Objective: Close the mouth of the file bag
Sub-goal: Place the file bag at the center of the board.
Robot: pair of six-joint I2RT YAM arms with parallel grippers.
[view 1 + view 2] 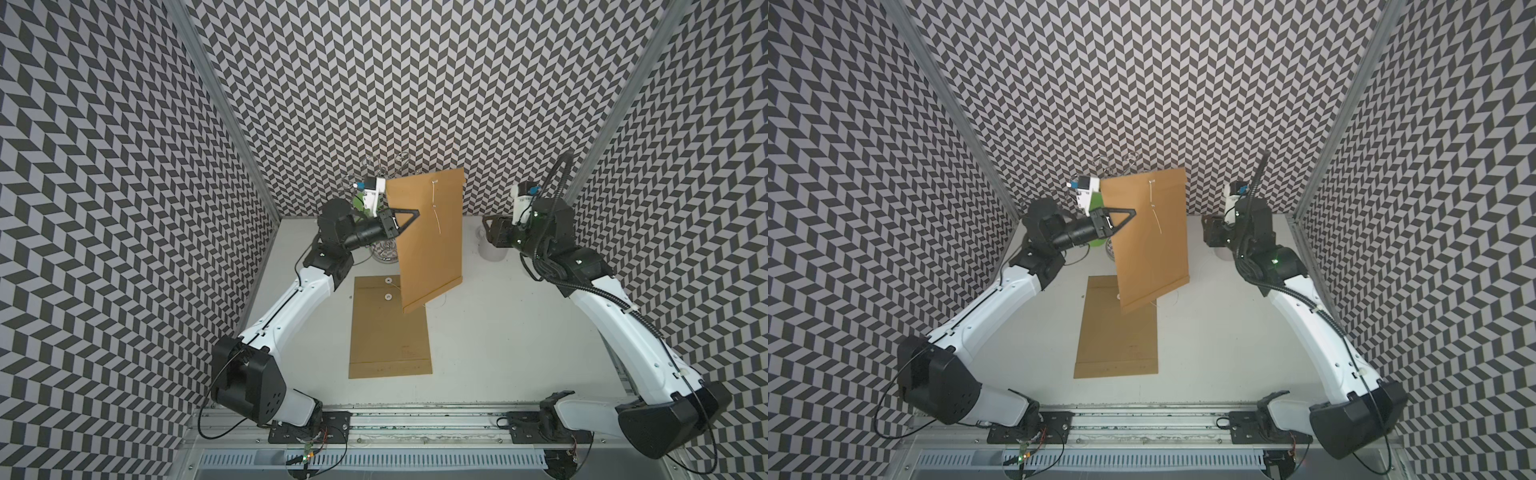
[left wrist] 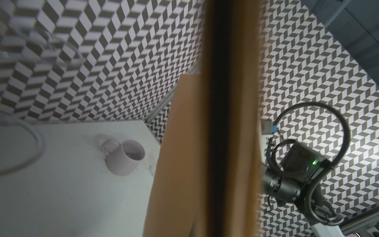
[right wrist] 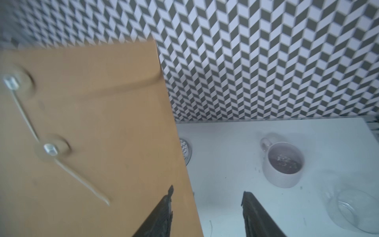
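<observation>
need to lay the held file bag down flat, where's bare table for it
Widest bare table lies between the flat file bag and the right arm, forward to the front rail. The back is crowded: mug, glass bowl, glassware by the held file bag. The strip by the left arm is narrow.

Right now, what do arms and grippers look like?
The left arm and right arm: white shells, black joint housings. A thin black cable follows the left; a ribbed black conduit and green light mark the right. The left gripper and right gripper are black, the left's finger a hollow triangle.
</observation>
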